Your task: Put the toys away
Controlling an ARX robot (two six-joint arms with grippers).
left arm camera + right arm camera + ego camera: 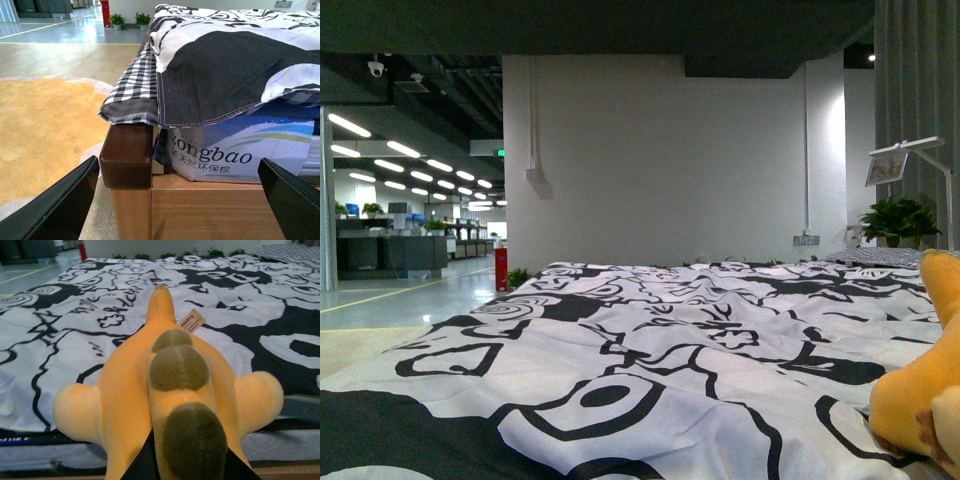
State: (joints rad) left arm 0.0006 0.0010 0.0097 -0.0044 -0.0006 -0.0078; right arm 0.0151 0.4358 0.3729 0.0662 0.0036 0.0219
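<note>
Right wrist view: the toy, an orange-yellow plush with olive patches down its back, stretches away from the right gripper. Its near end is wedged between the two dark fingers, which sit close in on either side, so this gripper looks clenched on the toy. A stubby limb bulges out to each side just beyond the fingers. A small tag lies beside the far, narrow end. The toy is held up in the air, near the edge of the bed closest to the gripper. In the front view only part of the toy shows.

The left gripper is released and holds nothing. Ahead of it are the bed frame corner, a labelled mattress and a checked sheet hanging just over the post.

The task looks barely begun. The toy is grasped and lifted off the bed. No box or shelf for it is in view, so the carrying and putting away are left.
</note>
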